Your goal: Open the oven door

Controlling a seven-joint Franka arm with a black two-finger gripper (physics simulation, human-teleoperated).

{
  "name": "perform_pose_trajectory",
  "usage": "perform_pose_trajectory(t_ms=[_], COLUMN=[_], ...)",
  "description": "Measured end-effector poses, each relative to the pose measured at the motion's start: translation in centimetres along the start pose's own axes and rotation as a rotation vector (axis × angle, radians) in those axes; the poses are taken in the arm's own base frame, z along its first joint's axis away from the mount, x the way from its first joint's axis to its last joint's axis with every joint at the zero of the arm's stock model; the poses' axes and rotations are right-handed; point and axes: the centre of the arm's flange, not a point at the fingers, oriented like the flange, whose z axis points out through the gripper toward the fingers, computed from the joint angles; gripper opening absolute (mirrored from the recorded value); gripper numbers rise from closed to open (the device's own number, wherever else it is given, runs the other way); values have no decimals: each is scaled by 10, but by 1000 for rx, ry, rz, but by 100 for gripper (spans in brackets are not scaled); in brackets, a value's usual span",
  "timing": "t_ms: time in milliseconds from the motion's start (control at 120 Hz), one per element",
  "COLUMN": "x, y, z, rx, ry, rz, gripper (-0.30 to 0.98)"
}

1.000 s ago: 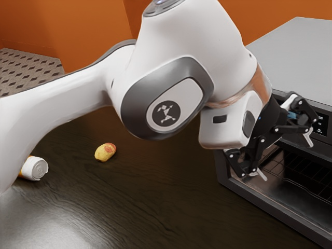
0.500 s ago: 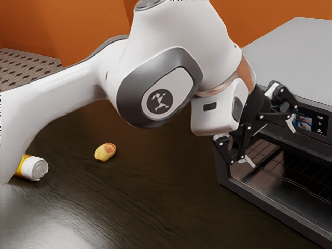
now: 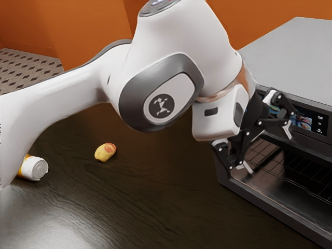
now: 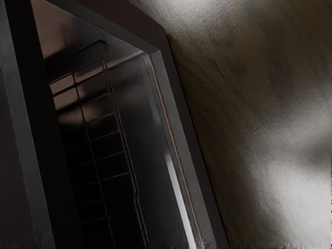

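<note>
End effector [image 3: 270, 153] spread at the front of the oven [image 3: 295, 57], grasping nothing

Nearest the exterior camera: bare dark wood of the table [image 3: 155, 207]. Beyond it, a white-and-yellow can [image 3: 35, 168] on its side, partly hidden by the arm [image 3: 166, 78]; a yellow fruit with a reddish patch [image 3: 105, 152] lies near it. Both are well apart from the oven front, out of the way. End effector next: fingers wide apart, released, in front of the oven and hiding part of its frame. Contact with the oven: cannot tell.

Oven at the exterior view's right, on the table. Exterior view adds its pale flat top and the control panel [image 3: 311, 123] with a lit display. Wrist view adds the lower rim [image 4: 181, 140] close up, a thin coppery line along it, table beside.

Oven interior: wire rack [image 4: 88, 140] in a dark cavity. Oven door: at the oven's front, clear pane or open mouth, cannot tell.

Farthest: patterned floor [image 3: 26, 70] and orange wall [image 3: 31, 26].
</note>
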Motion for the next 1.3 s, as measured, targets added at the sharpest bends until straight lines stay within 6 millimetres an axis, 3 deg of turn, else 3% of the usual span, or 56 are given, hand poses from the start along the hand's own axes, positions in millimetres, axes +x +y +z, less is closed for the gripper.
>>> perform_pose_trajectory(t_ms=[167, 350, 408, 450, 483, 533, 550, 583, 600, 617, 642, 667, 700, 717, 742, 767, 808, 908, 958, 1000, 1150, 1300], x=[-14, -12, -9, -3, 13, 39, 48, 59, 53, 43, 7, -39, -111, -148, -189, -212, -232, -254, -262, -267, -295, -294], y=[1, 7, 25, 67, 112, 199, 229, 280, 290, 283, 245, 206, 173, 164, 154, 139, 116, 93, 93, 97, 112, 110], z=[1, 11, 5, -28, -56, -121, -154, -251, -296, -333, -379, -393, -384, -372, -351, -320, -271, -184, -131, -108, -96, -94], rx=[-5, -29, -43, -33, -16, 63, 115, 290, 359, 395, 410, 387, 340, 307, 249, 174, 62, -121, -221, -258, -259, -239], ry=[-9, -8, -17, -40, -60, -106, -124, -141, -131, -118, -100, -94, -78, -74, -81, -109, -160, -247, -270, -281, -314, -329], rz=[-43, -59, -62, -64, -50, -33, -30, -39, -61, -85, -154, -237, -392, -489, -621, -725, -858, -1107, -1190, -1250, -1462, -1584], gripper=[69, 69, 65, 46, 50, 55, 56, 59, 60, 61, 62, 63, 64, 64, 65, 65, 66, 67, 67, 68, 68, 68])
